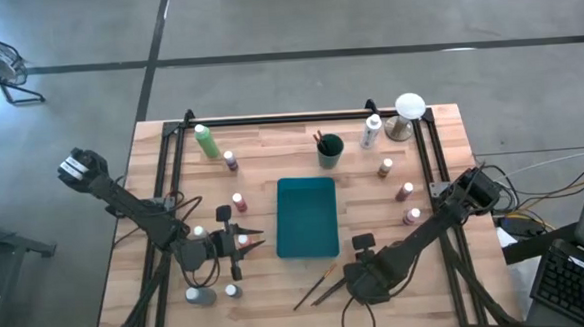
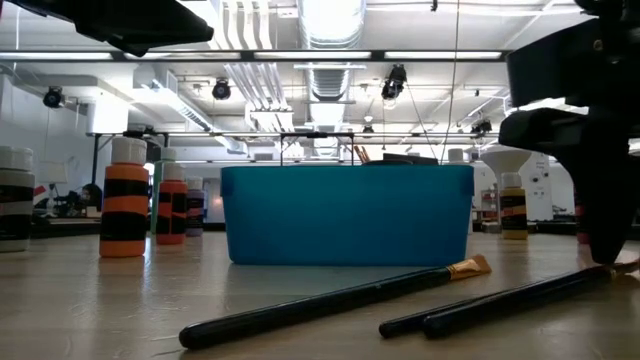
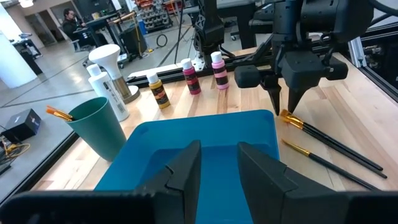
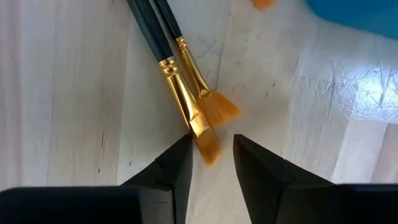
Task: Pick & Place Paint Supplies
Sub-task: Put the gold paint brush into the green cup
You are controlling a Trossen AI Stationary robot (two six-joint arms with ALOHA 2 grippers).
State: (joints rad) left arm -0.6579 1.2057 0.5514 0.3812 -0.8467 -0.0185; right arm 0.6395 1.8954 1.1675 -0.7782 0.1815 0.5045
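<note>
Paint brushes (image 4: 186, 93) lie on the wood table (image 1: 448, 275) in front of the teal tray (image 1: 307, 217), near the table's front edge; you see two of them side by side under the right gripper (image 4: 208, 165), with dark thin handles, shiny gold ferrules and flat orange bristles. The right gripper stands straight down over the bristle ends, its fingers (image 4: 171, 171) a narrow gap apart, and the tip of one brush sits in that gap; you cannot tell if the pads really touch it. In the low view a third long dark brush (image 2: 330, 300) lies just in front of the tray wall, which is smooth plastic with rounded corners. The left gripper (image 3: 217, 165) hovers at the tray's left side, pointing across it, fingers narrowly apart and holding nothing. Small white-capped paint bottles (image 1: 238, 201) stand around this arm, some just beside it, so room there is tight. More bottles (image 1: 405, 191) stand in a loose row along the right side, well apart from the right gripper. At the back you find a light-green bottle (image 1: 208, 141) standing upright, a dark green cup (image 1: 330, 148) with brushes inside, a white bottle (image 1: 371, 130) and a white-domed object (image 1: 408, 110) on a metal stand. A black frame (image 1: 300, 117) runs along the table's back and sides.
</note>
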